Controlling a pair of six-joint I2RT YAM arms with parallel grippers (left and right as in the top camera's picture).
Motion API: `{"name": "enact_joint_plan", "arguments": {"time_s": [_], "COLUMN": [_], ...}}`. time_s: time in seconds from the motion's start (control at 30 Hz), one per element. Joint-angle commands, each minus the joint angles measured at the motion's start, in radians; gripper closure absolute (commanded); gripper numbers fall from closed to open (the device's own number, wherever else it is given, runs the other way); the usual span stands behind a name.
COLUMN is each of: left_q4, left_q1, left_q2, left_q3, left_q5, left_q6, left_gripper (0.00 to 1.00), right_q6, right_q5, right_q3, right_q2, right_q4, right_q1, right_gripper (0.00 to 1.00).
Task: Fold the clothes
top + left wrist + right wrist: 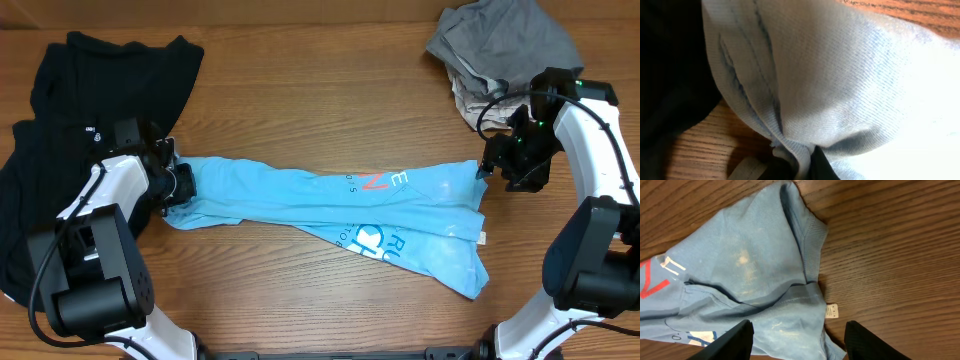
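Blue T-shirt (330, 200): red N, white E; hem tag (831, 311) unreadable.

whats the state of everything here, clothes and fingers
blue t-shirt: laid out long, rumpled, partly folded
black shirt: crumpled, unfolded
grey garment: bunched in a heap
beige piece: crumpled against the grey garment
left fingers: shut on the blue t-shirt's end
right fingers: open over its other end

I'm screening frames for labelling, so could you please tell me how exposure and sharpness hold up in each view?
Left wrist: the blue T-shirt blows out to white at lower right, and the black shirt is featureless. Right wrist: sharp, with crisp grain on the table. Overhead: evenly lit, no glare.
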Motion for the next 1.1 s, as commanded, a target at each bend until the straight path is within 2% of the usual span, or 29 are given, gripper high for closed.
{"name": "enact_joint_plan", "arguments": {"time_s": [0.0, 0.17, 0.4, 0.6, 1.07], "left_q4": [-0.049, -0.179, -0.351, -0.357, -0.222], "left_q1": [0.009, 0.01, -0.014, -0.122, -0.54], "left_q2": [-0.026, -0.125, -0.196, -0.191, -0.09], "left_q3": [0.009, 0.126, 0.274, 0.274, 0.274], "left_q5": [0.029, -0.005, 0.0, 0.011, 0.004], "left_q6": [-0.033, -0.024, 0.059, 0.098, 0.095], "left_gripper": [0.96, 0.96, 0.96, 0.96, 0.96], "right_q6": [-0.004, -0.004, -0.004, -0.004, -0.004], "right_q5": [-0.037, -0.103, -0.121, -0.121, -0.121], "right_q3": [0.023, 0.023, 0.023, 0.023, 0.023], "right_q2": [-0.029, -0.029, -0.029, -0.029, -0.029], "right_q4": [0.0, 0.003, 0.019, 0.026, 0.026], "right_q1": [-0.006, -0.006, -0.006, -0.005, -0.005], "right_gripper": [0.37, 0.37, 0.37, 0.37, 0.37]}}
